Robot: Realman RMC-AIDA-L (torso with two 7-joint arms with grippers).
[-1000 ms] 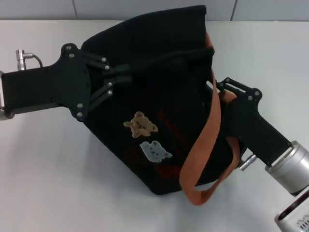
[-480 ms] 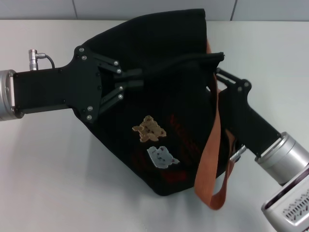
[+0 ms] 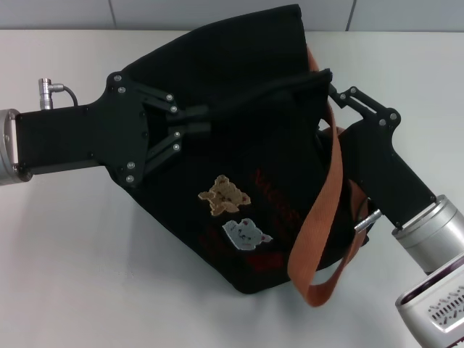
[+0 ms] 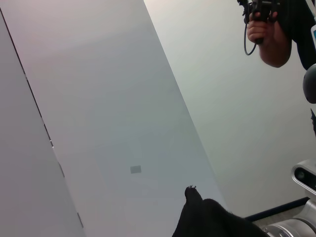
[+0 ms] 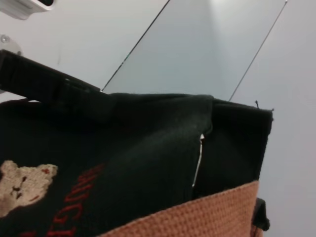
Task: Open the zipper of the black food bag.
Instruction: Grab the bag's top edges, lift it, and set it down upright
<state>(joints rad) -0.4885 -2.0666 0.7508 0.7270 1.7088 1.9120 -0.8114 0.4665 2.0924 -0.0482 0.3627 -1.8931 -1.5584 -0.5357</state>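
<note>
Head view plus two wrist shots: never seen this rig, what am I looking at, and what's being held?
It is a robot with two arms. The head camera looks down on a white table where the black food bag lies tipped over, bear patches up. The left gripper pinches the bag's top edge, where the zipper runs. The right gripper is at the bag's far corner, by the orange strap; its fingers are hidden. The left wrist camera sees mostly wall and a bit of bag fabric. The right wrist camera shows the bag's front close up.
</note>
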